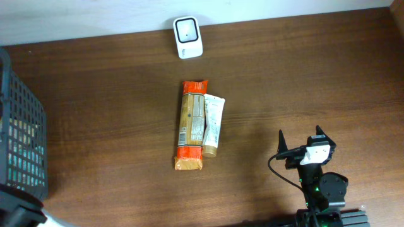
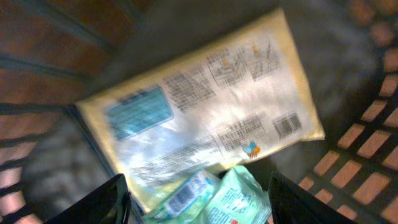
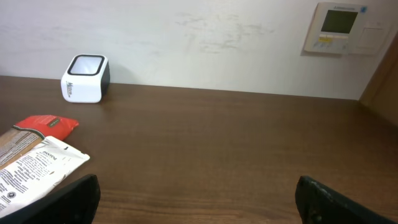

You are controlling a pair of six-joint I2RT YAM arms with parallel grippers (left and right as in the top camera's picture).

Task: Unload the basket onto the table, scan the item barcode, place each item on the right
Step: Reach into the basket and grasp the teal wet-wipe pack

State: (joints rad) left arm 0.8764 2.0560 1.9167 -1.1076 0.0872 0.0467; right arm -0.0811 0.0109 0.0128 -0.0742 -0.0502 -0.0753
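Hovering in the basket (image 1: 25, 126) at the left, the left tool (image 2: 198, 183) is holding its fingers (image 2: 109, 202) apart over a yellow pouch (image 2: 199, 106), its barcode (image 2: 287, 124) facing up, green packets (image 2: 214, 198) just beside. The right tool (image 1: 300, 136) is standing spread wide at near right; the scanner (image 1: 188, 37) is sitting at the far edge of the table (image 1: 315, 75)
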